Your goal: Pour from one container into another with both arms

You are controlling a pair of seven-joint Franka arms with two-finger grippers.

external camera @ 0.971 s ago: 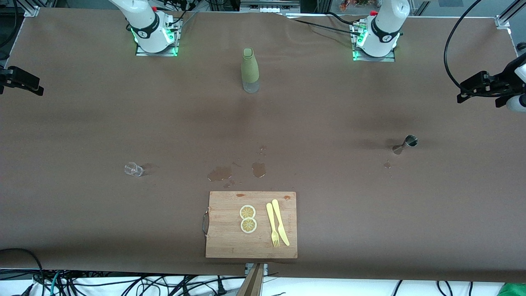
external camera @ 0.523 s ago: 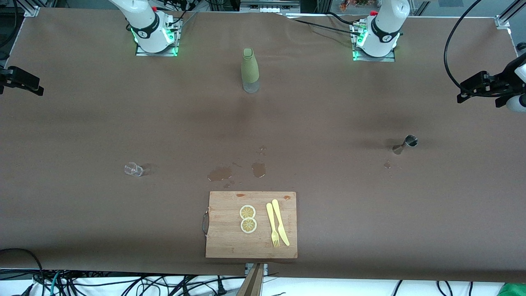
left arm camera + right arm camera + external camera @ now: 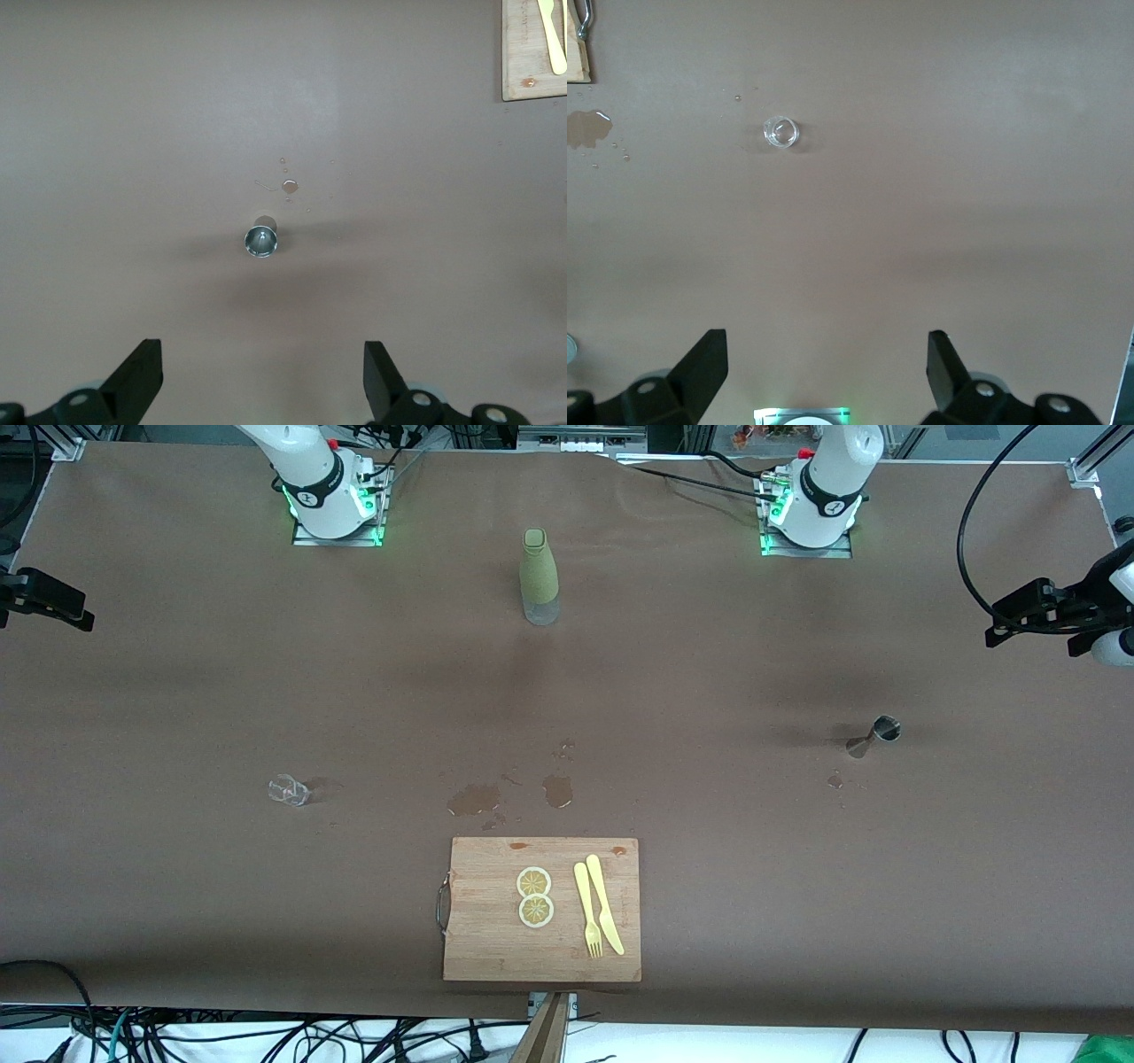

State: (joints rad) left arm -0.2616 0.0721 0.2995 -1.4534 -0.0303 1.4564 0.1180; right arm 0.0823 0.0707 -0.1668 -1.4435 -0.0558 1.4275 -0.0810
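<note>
- Steel jigger (image 3: pixel 873 735): shiny, hourglass-shaped, upright on the table's left-arm end.
- Glass cup (image 3: pixel 289 789): tiny, clear, upright toward the right-arm end.
- Left gripper (image 3: pixel 264 390): jaws spread, high over the jigger.
- Right gripper (image 3: pixel 826 385): jaws spread, high over the table.

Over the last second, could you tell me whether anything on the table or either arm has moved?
Nothing has visibly changed. The steel jigger stands at the left arm's end of the table and the clear glass cup at the right arm's end, both untouched. The left gripper hangs open above the jigger and the right gripper open above the table near the cup.
</note>
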